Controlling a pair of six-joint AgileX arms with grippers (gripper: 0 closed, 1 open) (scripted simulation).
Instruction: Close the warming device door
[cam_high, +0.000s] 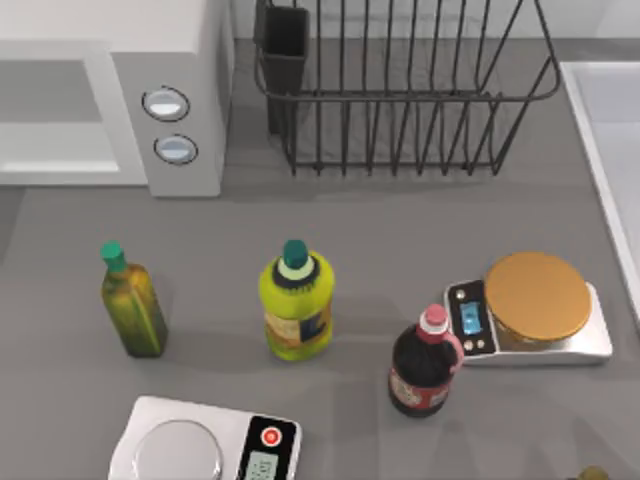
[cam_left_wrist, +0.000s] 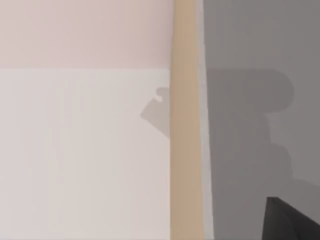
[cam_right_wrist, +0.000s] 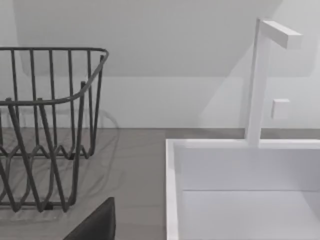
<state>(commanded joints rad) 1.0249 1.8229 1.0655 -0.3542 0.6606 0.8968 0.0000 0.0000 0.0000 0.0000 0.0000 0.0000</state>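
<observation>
Left end effector (cam_left_wrist: 290, 220): dark tip over grey desk (cam_high: 400, 230), finger state untellable; large white boxy microwave (cam_high: 180, 60), upper left of frame, grey cavity exposed, closing apparently outstanding.

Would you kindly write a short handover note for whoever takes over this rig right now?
Left tool: a dark edge of it hangs over a grey surface beside a tan strip.
Right tool: faces the dish rack and white sink, away from the job.
Warming device: at the top view's upper left. Its grey cavity seems exposed, and I cannot make out the door.
Done: nothing evident.
Left: find the door and swing it shut.
</observation>
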